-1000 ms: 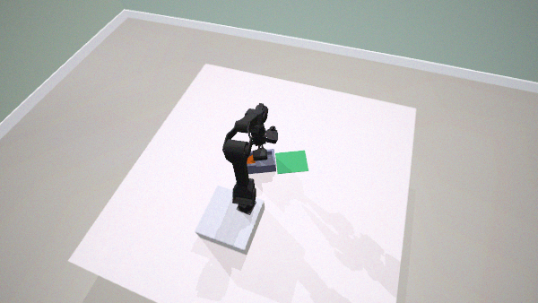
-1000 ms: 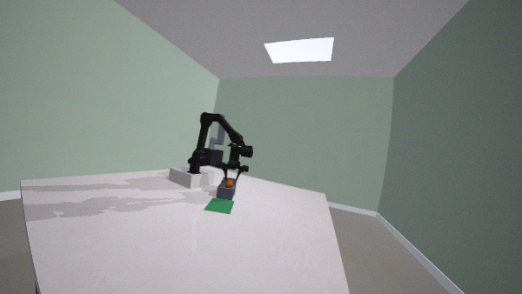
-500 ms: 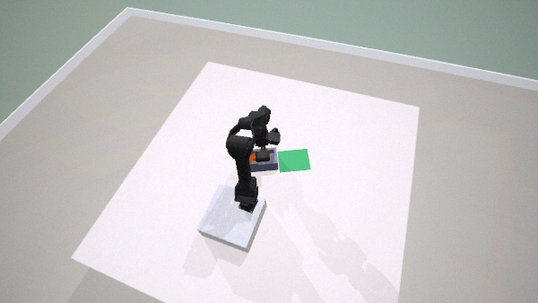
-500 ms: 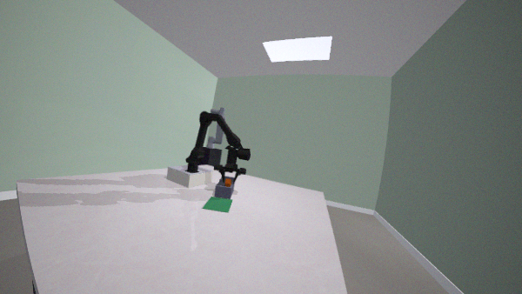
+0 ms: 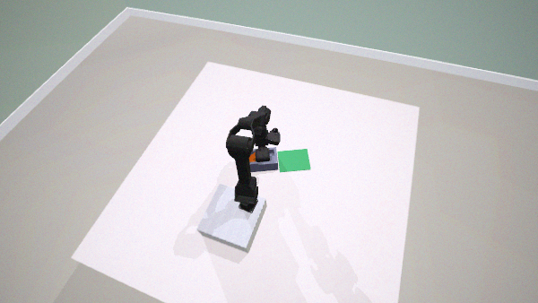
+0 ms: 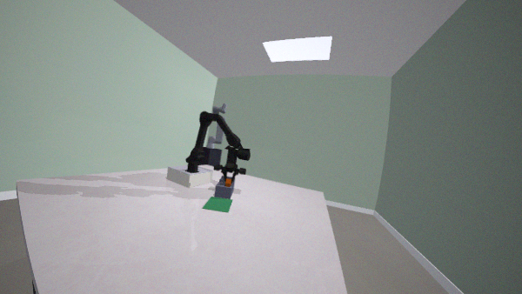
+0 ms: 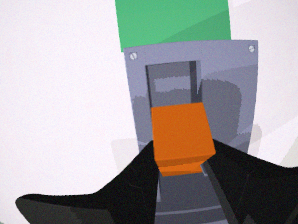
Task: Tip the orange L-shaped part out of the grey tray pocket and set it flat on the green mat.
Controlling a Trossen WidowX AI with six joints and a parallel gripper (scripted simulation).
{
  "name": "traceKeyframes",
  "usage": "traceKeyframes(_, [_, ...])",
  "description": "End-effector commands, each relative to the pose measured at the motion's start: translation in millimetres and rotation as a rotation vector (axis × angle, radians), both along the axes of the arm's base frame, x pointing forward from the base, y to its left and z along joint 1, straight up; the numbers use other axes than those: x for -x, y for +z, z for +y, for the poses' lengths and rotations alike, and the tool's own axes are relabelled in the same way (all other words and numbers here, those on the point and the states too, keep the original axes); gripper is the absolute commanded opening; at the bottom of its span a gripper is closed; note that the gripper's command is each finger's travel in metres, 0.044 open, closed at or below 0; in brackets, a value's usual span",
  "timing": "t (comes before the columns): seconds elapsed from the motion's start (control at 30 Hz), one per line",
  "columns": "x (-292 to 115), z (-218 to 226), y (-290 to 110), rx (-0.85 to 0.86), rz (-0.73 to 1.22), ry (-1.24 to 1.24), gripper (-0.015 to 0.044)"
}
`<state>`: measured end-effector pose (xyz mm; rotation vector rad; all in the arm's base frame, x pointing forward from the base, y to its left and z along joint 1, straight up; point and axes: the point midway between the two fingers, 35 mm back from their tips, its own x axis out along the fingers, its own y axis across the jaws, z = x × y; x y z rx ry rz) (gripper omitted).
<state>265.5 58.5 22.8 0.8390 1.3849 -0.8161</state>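
Observation:
The orange L-shaped part (image 7: 181, 137) (image 5: 252, 157) (image 6: 228, 180) is tipped in the grey tray (image 7: 233, 70) (image 5: 264, 168) (image 6: 224, 190), with its near end raised out of the pocket. In the wrist view my gripper (image 7: 177, 143) (image 5: 261, 153) (image 6: 228, 175) has one black finger on each side of that raised end, both touching it, so it is shut on the part. The far part of the pocket shows empty and dark. The green mat (image 7: 173, 3) (image 5: 293, 160) (image 6: 217, 204) lies flat right beside the tray, on the side away from the arm.
The arm stands on a pale grey base block (image 5: 230, 221) (image 6: 188, 176) on a white sheet (image 5: 336, 134). A raised border (image 5: 314, 45) runs round the larger floor area.

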Motion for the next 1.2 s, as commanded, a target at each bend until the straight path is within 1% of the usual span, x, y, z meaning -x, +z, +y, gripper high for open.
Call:
traceKeyframes(0.0, [0, 0, 1, 0.000, -0.001, 0.000, 0.0056])
traceKeyframes(0.07, [0, 0, 1, 0.000, -0.001, 0.000, 0.0003])
traceKeyframes(0.1, [0, 0, 1, 0.000, -0.001, 0.000, 0.0000])
traceKeyframes(0.37, [0, 0, 4, 0.000, -0.001, -0.001, 0.0000])
traceKeyframes(1.17, [1, 0, 41, 0.003, 0.000, -0.003, 0.0000])
